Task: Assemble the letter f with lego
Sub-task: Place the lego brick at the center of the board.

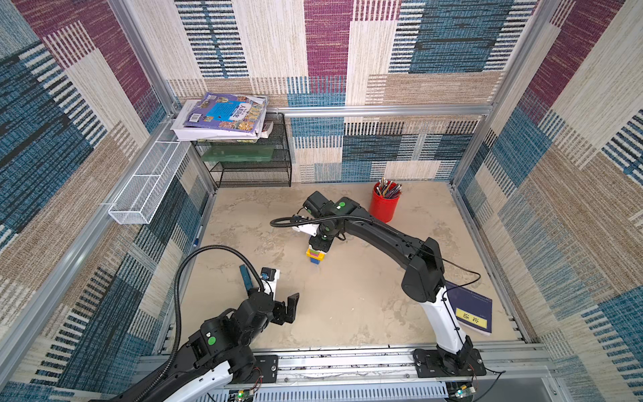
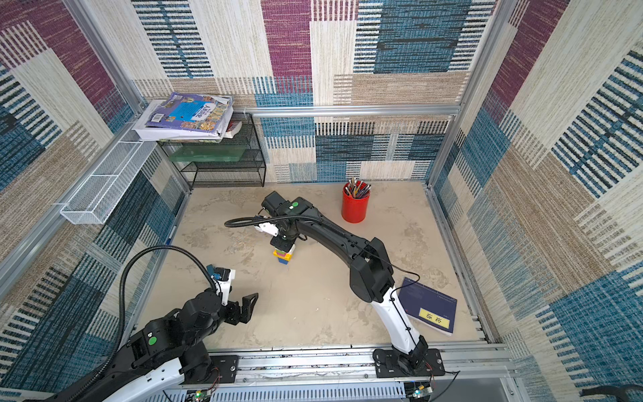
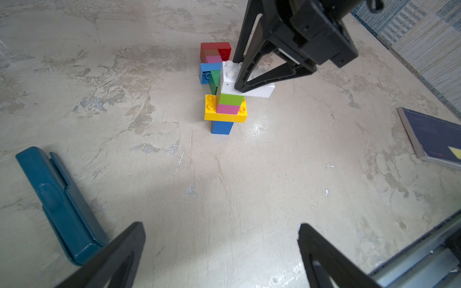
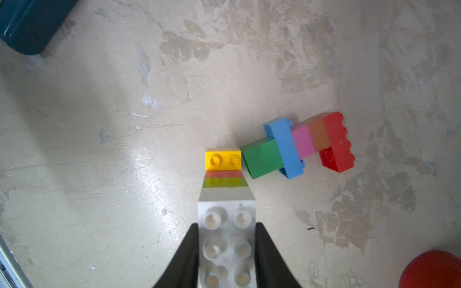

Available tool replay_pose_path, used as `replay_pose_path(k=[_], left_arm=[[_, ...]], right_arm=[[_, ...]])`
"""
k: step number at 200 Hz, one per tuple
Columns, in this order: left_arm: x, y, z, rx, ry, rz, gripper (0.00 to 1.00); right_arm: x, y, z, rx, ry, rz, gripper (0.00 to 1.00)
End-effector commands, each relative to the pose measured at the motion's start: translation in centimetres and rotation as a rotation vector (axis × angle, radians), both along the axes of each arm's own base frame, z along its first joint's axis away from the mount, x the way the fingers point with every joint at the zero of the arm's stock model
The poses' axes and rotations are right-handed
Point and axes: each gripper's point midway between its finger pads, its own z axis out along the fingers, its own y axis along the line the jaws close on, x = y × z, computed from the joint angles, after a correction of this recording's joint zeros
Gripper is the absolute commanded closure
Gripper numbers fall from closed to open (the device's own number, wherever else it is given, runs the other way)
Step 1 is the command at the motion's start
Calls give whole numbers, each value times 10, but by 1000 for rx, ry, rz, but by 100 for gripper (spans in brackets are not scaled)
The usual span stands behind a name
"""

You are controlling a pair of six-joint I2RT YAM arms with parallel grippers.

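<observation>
Left tool (image 3: 220,225) hangs open; right tool (image 4: 226,225) reaches down, clamping white brick (image 4: 227,212).

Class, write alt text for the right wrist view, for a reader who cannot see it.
The right gripper clamps a white brick topping an upright lego stack. Beside it lies a joined green, blue, pink, orange and red piece.

Overhead pair, wrist close-ups, shared lego (image 3: 225,115)

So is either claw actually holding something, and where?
The right gripper clamps the white brick topping the standing stack, by its two long sides. The left gripper is open, empty.
</observation>
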Motion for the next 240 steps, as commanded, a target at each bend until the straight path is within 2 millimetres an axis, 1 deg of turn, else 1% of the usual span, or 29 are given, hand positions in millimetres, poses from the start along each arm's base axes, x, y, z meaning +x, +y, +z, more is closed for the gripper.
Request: replay_pose_path(k=[1, 33, 57, 96, 124, 144, 174, 183, 214, 240], left_arm=[[3, 0, 3, -22, -13, 19, 1], [3, -1, 3, -25, -12, 19, 1], [3, -1, 2, -25, -12, 19, 1], [3, 0, 3, -27, -13, 20, 1], [2, 0, 3, -29, -14, 19, 1], [3, 0, 3, -30, -15, 19, 1], [3, -1, 3, -34, -15, 19, 1], [3, -1, 2, -36, -14, 19, 1], [3, -2, 2, -37, -16, 18, 1], [3, -2, 2, -43, -16, 19, 1]], right_arm=[[-13, -33, -26, -173, 77, -34, 83], [4, -21, 2, -82, 24, -59, 83], [16, -13, 18, -15, 12, -88, 82], [34, -8, 36, 64, 8, -135, 82], [48, -9, 52, 145, 25, -185, 81], [59, -16, 64, 207, 45, -230, 82], [75, -32, 81, 315, 97, -312, 83], [77, -37, 84, 348, 117, -323, 83], [73, -50, 95, 454, 176, -331, 82], [75, -71, 97, 531, 216, -370, 82]])
